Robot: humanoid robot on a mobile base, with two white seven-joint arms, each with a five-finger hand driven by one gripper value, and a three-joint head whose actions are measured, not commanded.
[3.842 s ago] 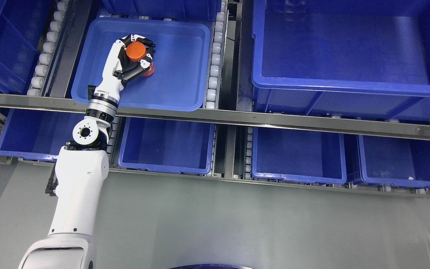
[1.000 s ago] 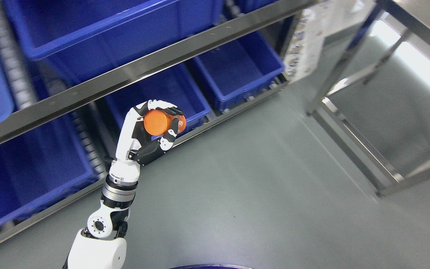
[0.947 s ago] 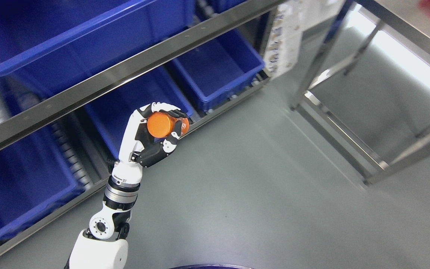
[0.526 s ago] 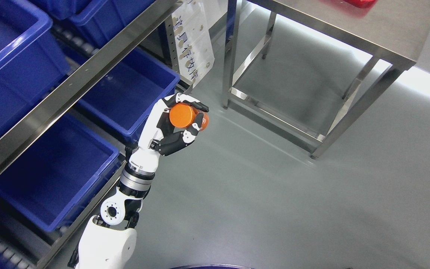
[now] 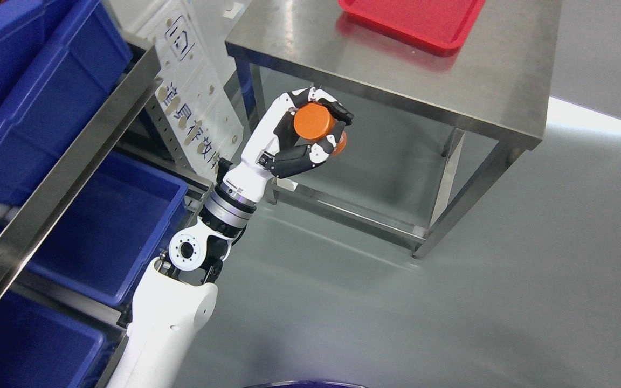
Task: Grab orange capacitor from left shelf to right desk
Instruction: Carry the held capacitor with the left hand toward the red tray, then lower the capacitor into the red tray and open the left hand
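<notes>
Orange capacitor [image 5: 312, 122] sat in the left hand [image 5: 302, 137], fingers [image 5: 337, 110] and thumb curled around its sides, so the grip looked closed firmly on it. The part was held in the air, off the shelf [image 5: 62, 172] and in front of the bench's [image 5: 450, 81] near edge, seemingly below the level of its top, not yet over it. Right arm was not in view.

A red tray [image 5: 413, 19] lay on the far part of the bench, well apart from the hand. Blue bins [image 5: 105, 231] stayed on the shelf at left, and a white sign [image 5: 197, 116] hung at the shelf's end, just beside the forearm.

Step judged: carry phase, pick done, placing not yet done. Next move probably called for lifting the hand above the bench edge, reaching forward over the steel top, lowering until the capacitor touched, then opening the fingers. Risk: clipping the bench edge if the hand went forward before rising; the round part could roll once released.
</notes>
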